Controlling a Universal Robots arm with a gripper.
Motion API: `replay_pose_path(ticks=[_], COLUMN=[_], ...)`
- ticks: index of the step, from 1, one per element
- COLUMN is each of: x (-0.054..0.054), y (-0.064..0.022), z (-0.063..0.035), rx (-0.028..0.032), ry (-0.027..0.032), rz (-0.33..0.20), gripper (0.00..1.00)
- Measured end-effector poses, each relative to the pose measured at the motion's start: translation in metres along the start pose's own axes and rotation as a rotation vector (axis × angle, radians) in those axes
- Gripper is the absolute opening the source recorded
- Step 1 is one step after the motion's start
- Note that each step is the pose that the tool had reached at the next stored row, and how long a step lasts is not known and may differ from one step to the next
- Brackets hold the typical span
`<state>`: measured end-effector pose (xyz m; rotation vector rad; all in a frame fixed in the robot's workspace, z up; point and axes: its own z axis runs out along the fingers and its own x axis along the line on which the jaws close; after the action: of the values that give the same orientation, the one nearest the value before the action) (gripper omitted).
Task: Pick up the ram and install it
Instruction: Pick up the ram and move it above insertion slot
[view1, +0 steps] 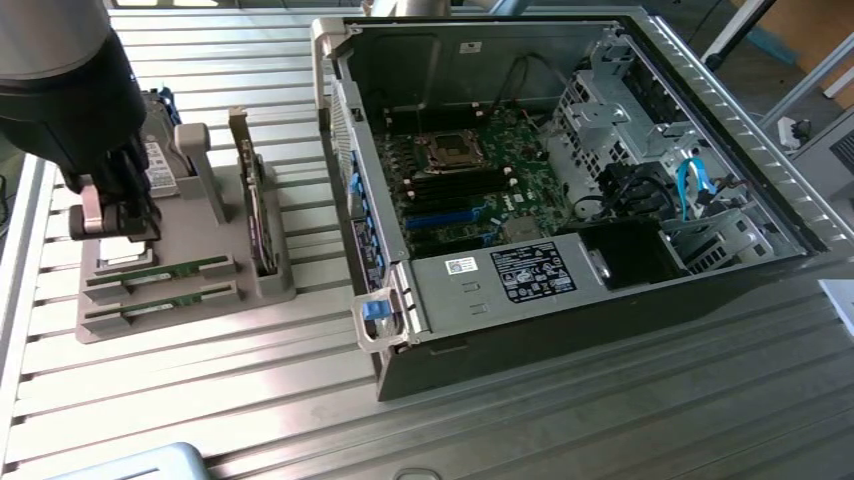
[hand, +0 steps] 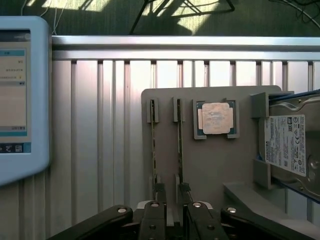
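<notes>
Two ram sticks lie on edge, side by side, in slots of a grey holder (view1: 200, 285). The exterior view shows them as ram stick (view1: 163, 271) and ram stick (view1: 155, 300). In the wrist view they are thin green edges, ram stick (hand: 153, 145) and ram stick (hand: 179, 145). My gripper (view1: 118, 222) hangs over the holder's end toward the exterior view's left, just above the sticks. In the wrist view my gripper (hand: 173, 192) is open and holds nothing, its two dark fingertips apart near the sticks' near ends. The open computer case (view1: 400, 330) shows its motherboard (view1: 461, 175).
The holder also carries a processor chip (hand: 216, 119), a hard drive (hand: 289, 145) with a white label, and an upright expansion card (view1: 254, 205). A light blue tablet (hand: 20, 95) lies on the ribbed metal table (view1: 267, 400) beside the holder. The case's walls stand high around the motherboard.
</notes>
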<state>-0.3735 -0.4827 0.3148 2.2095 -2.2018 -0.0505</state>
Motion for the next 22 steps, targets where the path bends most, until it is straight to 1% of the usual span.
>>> replay_pose_path(ticks=[9, 22], x=[0.004, 0.009], y=[-0.0004, -0.0009], z=[0.0111, 0.0245], rx=[-0.0001, -0.0001], ry=[0.0001, 0.0002], rz=[-0.001, -0.001], gripper=[0.24, 0.24])
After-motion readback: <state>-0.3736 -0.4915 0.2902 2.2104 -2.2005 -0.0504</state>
